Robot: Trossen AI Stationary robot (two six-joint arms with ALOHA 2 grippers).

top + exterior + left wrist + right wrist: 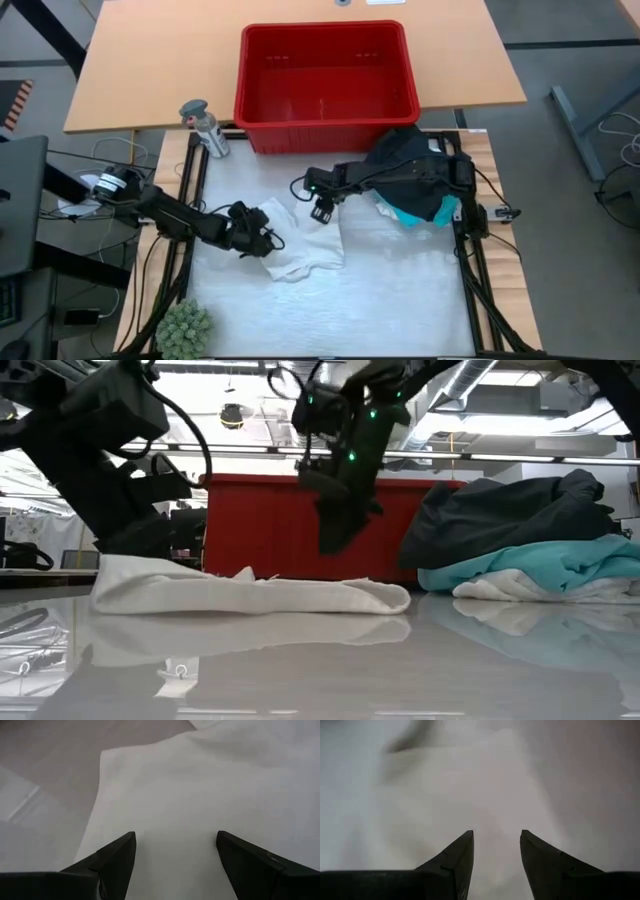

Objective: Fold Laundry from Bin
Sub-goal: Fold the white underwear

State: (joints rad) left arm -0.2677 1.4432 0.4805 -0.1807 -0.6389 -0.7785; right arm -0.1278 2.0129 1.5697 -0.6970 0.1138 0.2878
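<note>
A soft white folded garment [300,243] is lying on the pale table [400,300]. The left gripper [262,238], fingers spread, is resting at its left edge; the right gripper [322,211], jaws parted and empty, is hovering above its upper right corner.

Left pincer [262,237] low, black fingers spread wide; right pincer [321,211] raised, pointing down, fingers parted.

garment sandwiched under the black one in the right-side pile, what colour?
Turquoise shirt, lying beneath the black clothing; clearest in the low view.
</note>
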